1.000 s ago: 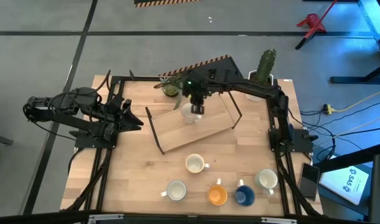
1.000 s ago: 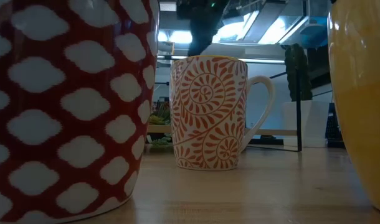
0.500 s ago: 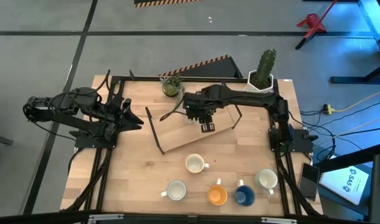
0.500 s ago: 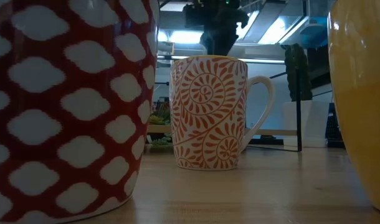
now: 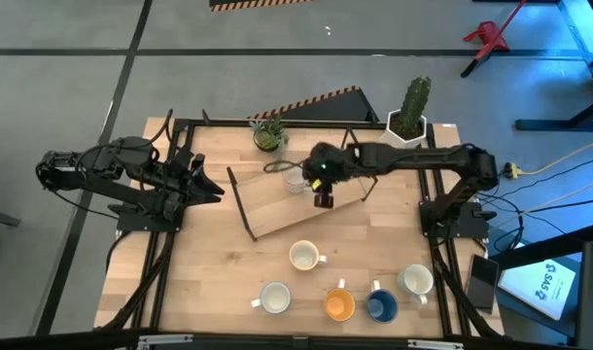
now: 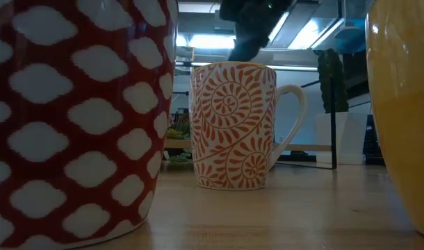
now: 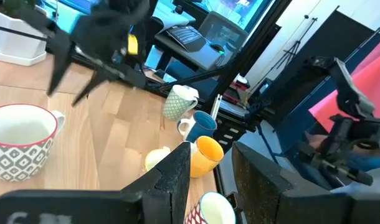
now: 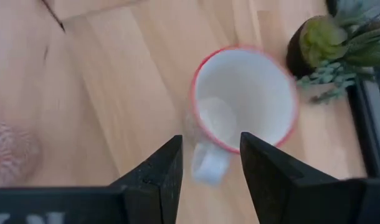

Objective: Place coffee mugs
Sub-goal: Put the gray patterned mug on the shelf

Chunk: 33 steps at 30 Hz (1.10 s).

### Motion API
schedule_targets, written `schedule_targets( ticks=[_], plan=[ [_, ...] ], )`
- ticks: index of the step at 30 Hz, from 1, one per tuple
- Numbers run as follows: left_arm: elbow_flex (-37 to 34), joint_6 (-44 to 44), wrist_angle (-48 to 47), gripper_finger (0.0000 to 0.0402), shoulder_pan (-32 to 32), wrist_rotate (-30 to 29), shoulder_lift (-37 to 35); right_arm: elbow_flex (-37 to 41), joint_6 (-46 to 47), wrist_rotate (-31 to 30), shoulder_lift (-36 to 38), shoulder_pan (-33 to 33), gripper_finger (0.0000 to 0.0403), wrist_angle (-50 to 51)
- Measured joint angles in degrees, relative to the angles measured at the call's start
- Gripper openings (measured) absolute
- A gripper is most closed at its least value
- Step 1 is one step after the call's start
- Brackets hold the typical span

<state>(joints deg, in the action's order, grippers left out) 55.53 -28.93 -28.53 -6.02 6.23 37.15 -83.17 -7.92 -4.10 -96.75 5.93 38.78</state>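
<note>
In the centre of the high view, the right gripper is hovering over the wooden shelf board, its fingers parted and holding nothing. A red-rimmed white mug is standing just to its upper left, on the board's far edge. In the right wrist view that mug is sitting upright beyond the two dark fingers, with its handle pointing into the gap between them; nothing is touching it.

A small green plant is standing near the mug, toward the top of the high view, and a cactus in a white pot is standing at the upper right. The shelf's thin black frame is rising at the board's left end.

Along the lower part of the high view five more mugs are waiting: a white one mid-table, then a row of white, orange, blue and white.

The left gripper is resting at the left of the table, its fingers slightly apart and empty.
</note>
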Motion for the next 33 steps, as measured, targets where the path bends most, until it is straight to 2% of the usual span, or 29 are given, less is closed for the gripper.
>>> schedule_targets(
  ticks=[5,8,16,25,33],
  plan=[
    [0.0,0.03,0.01,0.0112,0.0,-1.24,-0.02,3.9,0.29,-5.13,0.17,1.51,0.0147,-7.86],
    [0.0,-0.67,0.0,0.0112,0.0,-1.22,-0.02,4.05,1.58,-5.77,0.17,2.7,0.0147,-8.13],
    [0.0,-0.09,-0.02,0.0112,0.0,-1.32,0.0,4.09,3.45,-4.66,-0.64,5.62,0.0147,-6.61],
    [0.0,0.9,-0.33,0.0112,0.0,-2.81,-0.02,4.12,1.37,-5.2,-0.18,5.36,0.0147,4.67],
    [0.0,0.65,-0.39,0.0112,0.0,-4.01,-0.02,4.12,-1.93,-0.84,-2.24,5.29,0.0147,-0.04]
  ],
)
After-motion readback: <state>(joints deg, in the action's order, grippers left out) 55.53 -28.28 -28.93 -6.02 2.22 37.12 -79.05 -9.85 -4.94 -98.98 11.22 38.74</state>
